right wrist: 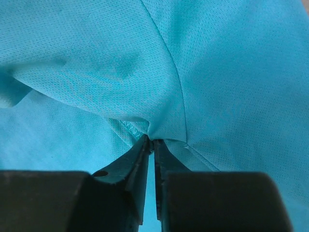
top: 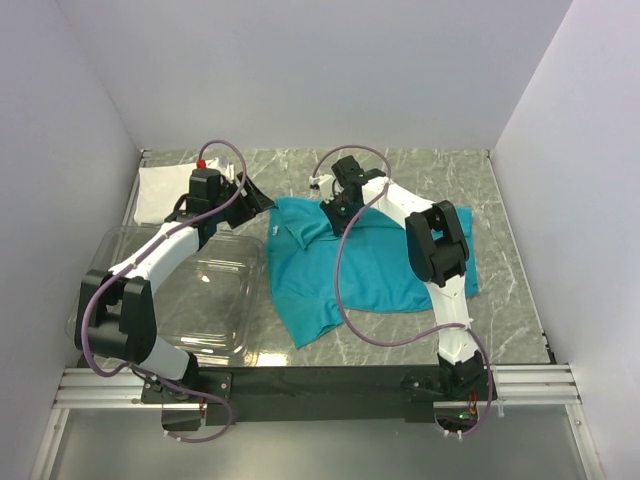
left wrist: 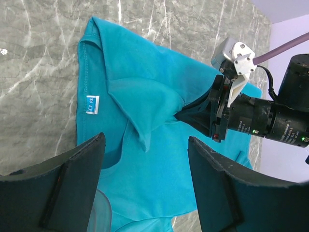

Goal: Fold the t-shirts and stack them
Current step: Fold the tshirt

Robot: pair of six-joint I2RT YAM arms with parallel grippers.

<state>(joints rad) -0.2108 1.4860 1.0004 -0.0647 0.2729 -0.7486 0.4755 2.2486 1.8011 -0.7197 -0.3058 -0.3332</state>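
Observation:
The teal-blue t-shirt [top: 340, 265] lies spread on the marble table, its upper part bunched and lifted. My right gripper [top: 338, 212] is shut on a pinch of this shirt [right wrist: 159, 72] near its top edge; the cloth is drawn up to the fingertips. My left gripper [top: 252, 195] is open and empty, hovering over the shirt's left edge [left wrist: 140, 121], where a small white label [left wrist: 92, 104] shows. The white t-shirt [top: 162, 192] lies as a folded rectangle at the far left corner, partly hidden by the left arm.
A clear plastic bin [top: 190, 290] sits at the near left, under the left arm. White walls close in the table on three sides. A black rail runs along the near edge [top: 320, 380].

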